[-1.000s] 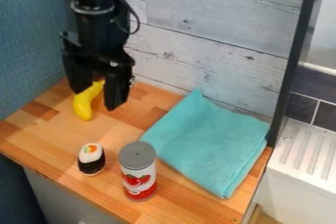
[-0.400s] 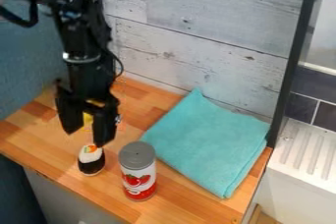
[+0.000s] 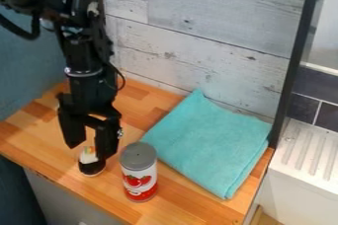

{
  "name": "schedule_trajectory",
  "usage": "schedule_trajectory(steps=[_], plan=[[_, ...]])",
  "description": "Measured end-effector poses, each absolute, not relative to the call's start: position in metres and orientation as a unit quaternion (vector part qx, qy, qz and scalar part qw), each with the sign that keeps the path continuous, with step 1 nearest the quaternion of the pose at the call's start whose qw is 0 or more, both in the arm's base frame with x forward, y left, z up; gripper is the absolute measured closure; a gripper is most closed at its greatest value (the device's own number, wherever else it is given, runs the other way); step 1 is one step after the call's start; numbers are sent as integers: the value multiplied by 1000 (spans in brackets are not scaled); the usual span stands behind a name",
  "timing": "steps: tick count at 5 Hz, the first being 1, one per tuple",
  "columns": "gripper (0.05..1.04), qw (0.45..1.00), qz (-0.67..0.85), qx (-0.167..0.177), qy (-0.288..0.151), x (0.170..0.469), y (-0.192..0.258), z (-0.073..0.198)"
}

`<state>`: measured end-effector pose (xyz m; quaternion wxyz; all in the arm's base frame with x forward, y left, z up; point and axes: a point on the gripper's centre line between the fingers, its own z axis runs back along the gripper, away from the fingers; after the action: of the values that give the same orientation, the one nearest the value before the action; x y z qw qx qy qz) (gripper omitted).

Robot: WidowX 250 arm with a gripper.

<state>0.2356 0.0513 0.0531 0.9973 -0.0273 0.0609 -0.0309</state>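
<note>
One black gripper (image 3: pixel 89 153) is noted above the near left part of the wooden counter (image 3: pixel 182 197), its fingers set wide apart. At their tips stands a toy sushi piece (image 3: pixel 92 166), white above and black below; whether they touch it cannot be confirmed. Just to its right, a grey-topped can (image 3: pixel 139 173) stands upright. Farther right lies a folded turquoise cloth (image 3: pixel 212 142), near the plank wall (image 3: pixel 204 36).

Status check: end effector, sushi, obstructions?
End effector open, right at sushi. Sushi upright on counter, partly hidden. Can stands close beside, might crowd a move.
</note>
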Motion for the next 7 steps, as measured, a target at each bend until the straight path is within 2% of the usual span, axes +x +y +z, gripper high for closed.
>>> schedule_trajectory(steps=[1, 3, 5, 6, 7], plan=[[83, 996, -17, -27, 79, 233, 52, 45], [83, 996, -5, -19, 82, 231, 60, 44], [83, 994, 9, -27, 105, 229, 68, 31], [124, 994, 16, -31, 108, 228, 72, 27], [394, 993, 16, -33, 112, 229, 72, 20]])
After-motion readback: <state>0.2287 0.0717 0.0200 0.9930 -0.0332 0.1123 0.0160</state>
